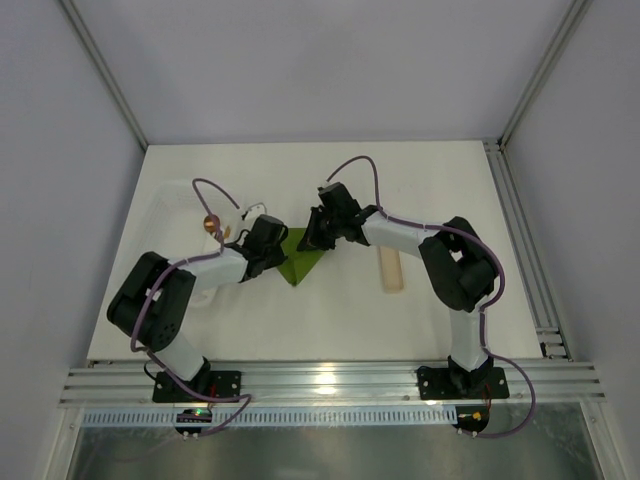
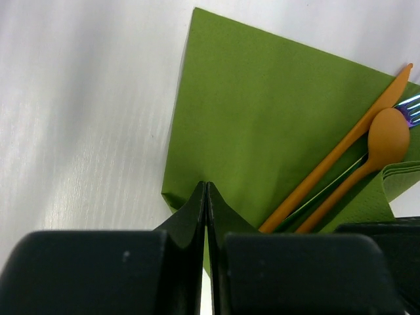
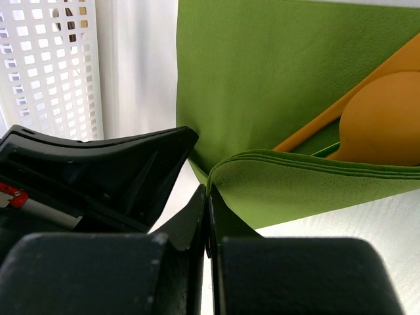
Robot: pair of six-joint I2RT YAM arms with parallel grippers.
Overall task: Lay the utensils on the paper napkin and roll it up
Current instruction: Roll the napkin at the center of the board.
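The olive-green paper napkin (image 1: 303,260) lies mid-table between the two arms. On it lie the utensils: an orange knife (image 2: 341,147), an orange spoon (image 2: 387,134) and the tines of a shiny green-purple fork (image 2: 410,108). My right gripper (image 3: 210,189) is shut on the napkin's edge (image 3: 295,184), which is lifted and curls over the spoon (image 3: 384,121). My left gripper (image 2: 207,185) is shut, its tips at the napkin's edge beside the lifted fold with nothing seen between them. In the top view the left gripper (image 1: 281,249) and right gripper (image 1: 313,240) meet over the napkin.
A white plastic basket (image 1: 170,212) stands at the left, behind the left arm; its white perforated wall (image 3: 52,65) shows in the right wrist view. A pale wooden block (image 1: 391,268) lies right of the napkin. The left gripper's black body (image 3: 98,174) sits close beside the right fingers.
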